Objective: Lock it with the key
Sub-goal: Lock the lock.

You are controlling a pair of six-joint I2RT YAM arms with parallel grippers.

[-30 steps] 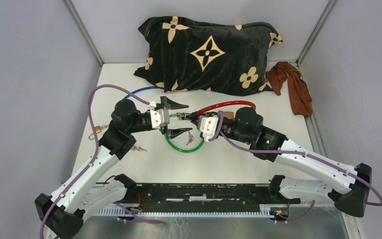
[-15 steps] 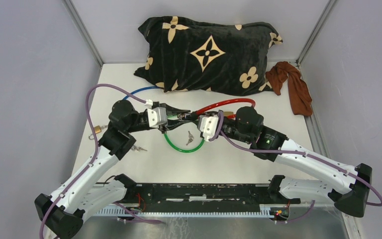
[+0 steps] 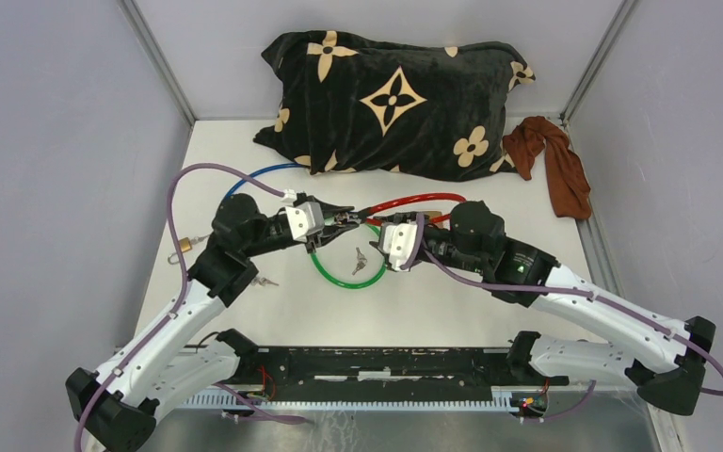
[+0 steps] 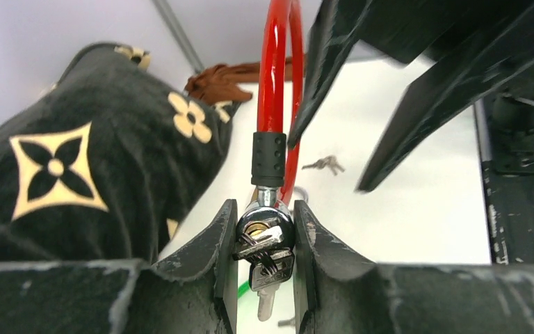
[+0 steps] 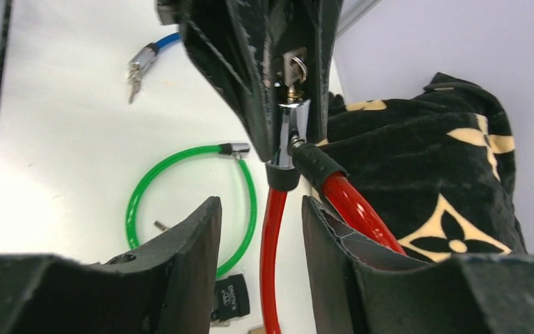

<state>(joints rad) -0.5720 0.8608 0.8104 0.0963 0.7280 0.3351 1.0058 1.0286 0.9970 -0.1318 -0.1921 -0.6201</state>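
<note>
left gripper (image 4: 265, 212): I'm pinching the red lock (image 4: 264, 233) with its key (image 4: 270, 271).
right gripper (image 5: 259, 209): I'm holding open around its cable.
black tag (image 5: 229, 296): writing too tiny to read.

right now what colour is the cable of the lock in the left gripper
Red; the cable lock shows best in the left wrist view.

The top external camera looks steeply down from behind, with the arm bases along the bottom edge and the black plush pillow with cream flowers (image 3: 395, 99) at the top, taking in the whole white table (image 3: 490, 311). The left wrist camera sits very close, sighting along the left gripper (image 4: 264, 209) at the chrome-bodied red cable lock (image 4: 264, 229), lower centre. The right wrist camera faces that lock from the opposite side, over the right gripper (image 5: 261, 202). All three share lock and pillow.
</note>
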